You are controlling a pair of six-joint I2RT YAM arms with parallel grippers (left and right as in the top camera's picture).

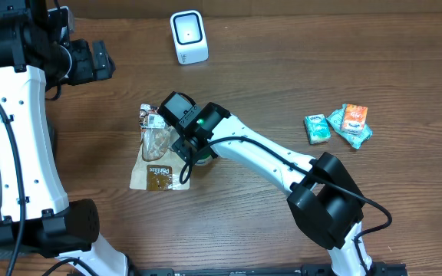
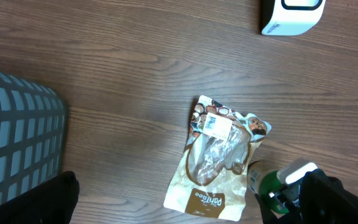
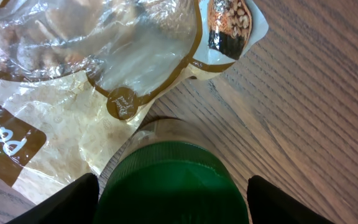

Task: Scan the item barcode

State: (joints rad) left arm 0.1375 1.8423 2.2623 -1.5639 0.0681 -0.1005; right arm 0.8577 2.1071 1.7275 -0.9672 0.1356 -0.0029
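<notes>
My right gripper (image 3: 179,202) is lowered over one green-lidded jar (image 3: 169,177), the item to be scanned, which stands on the wooden table (image 1: 282,69) just beside the lower right edge of one flat snack bag (image 1: 158,157). A finger (image 3: 73,199) sits on each side of the lid, but I cannot tell whether they are pressing on it. My left gripper (image 1: 98,63) hangs spread wide and holds nothing, well apart from the jar. One white scanner (image 1: 188,36) stands at the table's far edge. Three small packets lie together to the right: green (image 1: 317,129), orange (image 1: 354,116) and teal (image 1: 359,136).
</notes>
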